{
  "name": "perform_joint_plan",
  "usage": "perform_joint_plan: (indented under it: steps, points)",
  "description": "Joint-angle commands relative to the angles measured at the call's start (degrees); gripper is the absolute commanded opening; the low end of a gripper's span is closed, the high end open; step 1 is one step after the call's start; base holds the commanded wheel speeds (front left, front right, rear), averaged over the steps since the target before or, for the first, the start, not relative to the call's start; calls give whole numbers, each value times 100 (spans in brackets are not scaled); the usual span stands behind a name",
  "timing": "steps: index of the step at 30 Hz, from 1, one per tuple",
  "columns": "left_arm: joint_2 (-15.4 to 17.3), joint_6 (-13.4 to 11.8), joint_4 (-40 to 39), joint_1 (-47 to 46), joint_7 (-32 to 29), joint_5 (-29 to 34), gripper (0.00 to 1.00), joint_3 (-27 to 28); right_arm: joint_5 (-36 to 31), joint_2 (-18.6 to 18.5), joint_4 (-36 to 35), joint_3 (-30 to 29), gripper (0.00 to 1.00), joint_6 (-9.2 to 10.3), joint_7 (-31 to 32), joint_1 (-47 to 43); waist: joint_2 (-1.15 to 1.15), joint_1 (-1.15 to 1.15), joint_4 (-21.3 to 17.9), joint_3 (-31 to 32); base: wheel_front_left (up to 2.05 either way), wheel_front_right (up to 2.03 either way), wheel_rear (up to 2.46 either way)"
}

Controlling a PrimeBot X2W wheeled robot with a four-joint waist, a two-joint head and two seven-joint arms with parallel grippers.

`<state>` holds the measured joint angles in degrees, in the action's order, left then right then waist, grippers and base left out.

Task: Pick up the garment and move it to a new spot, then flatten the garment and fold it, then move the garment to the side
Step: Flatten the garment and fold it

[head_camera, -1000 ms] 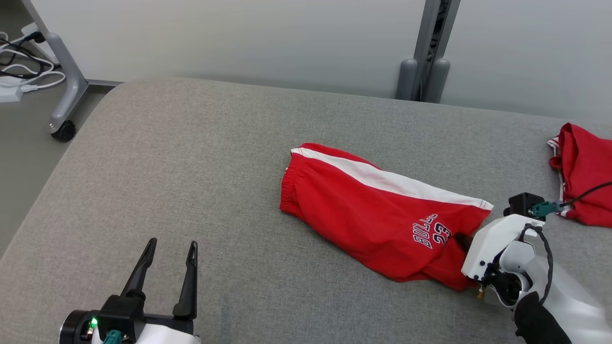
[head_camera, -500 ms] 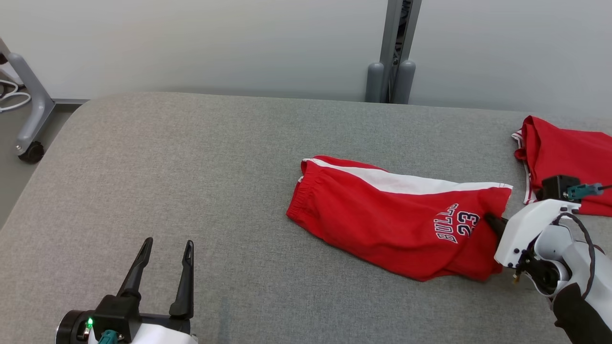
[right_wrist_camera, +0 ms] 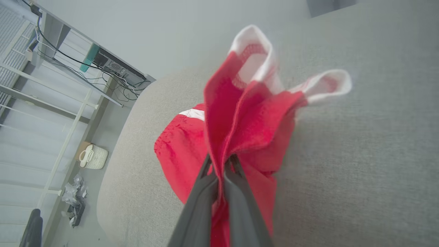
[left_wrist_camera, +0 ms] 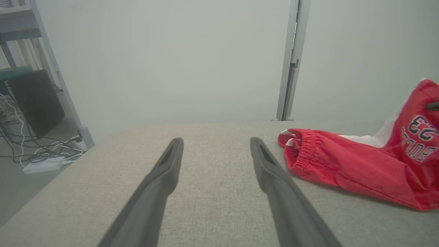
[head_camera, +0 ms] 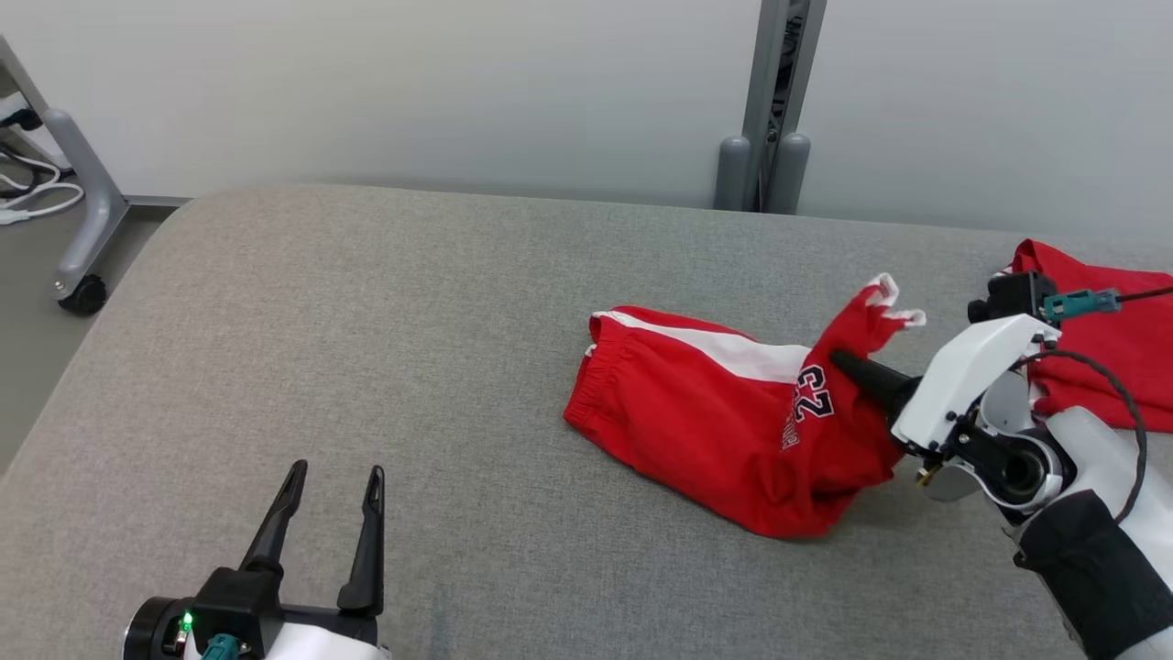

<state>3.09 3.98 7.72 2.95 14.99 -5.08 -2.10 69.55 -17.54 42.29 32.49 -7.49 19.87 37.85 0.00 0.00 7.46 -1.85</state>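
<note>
The garment [head_camera: 715, 412] is a pair of red shorts with a white side stripe and a printed number, lying on the grey table [head_camera: 367, 348]. My right gripper [head_camera: 838, 359] is shut on its leg hem and holds that end lifted, so the white trim sticks up; the waistband end still rests on the table. In the right wrist view the red cloth [right_wrist_camera: 247, 116] bunches above the pinched fingers [right_wrist_camera: 205, 192]. My left gripper [head_camera: 334, 481] stands open near the table's front left, well clear of the garment [left_wrist_camera: 343, 161], nothing between its fingers [left_wrist_camera: 164, 171].
A second red garment [head_camera: 1109, 357] lies at the table's right edge, behind my right wrist. A grey post [head_camera: 765, 137] stands behind the table's far edge. A wheeled frame leg [head_camera: 78, 229] and cables are on the floor at the left.
My right gripper has risen with the leg hem, lifting that end off the table. The camera has also shifted. The left gripper stays open and still.
</note>
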Motion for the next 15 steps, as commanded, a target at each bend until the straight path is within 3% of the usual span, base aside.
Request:
perform_joint_plan:
  steps: [1, 6, 15]
  points:
    - [10, 26, 9, -64, 24, -20, 100, -26, 116, 48, -29, -13, 0, 0, 23, 82, 0, 0, 51, 13, 0, 0, 0]
    - [-1, -9, 1, -142, 24, -82, 100, -199, 397, 347, 146, -39, 0, 0, 11, 352, 0, 0, 247, 0, 0, 0, 0]
    - [-6, -118, -19, -286, 24, -212, 100, -620, 295, 929, 1255, 89, 0, 0, -162, 1001, 0, 0, 698, -80, 0, 0, 0]
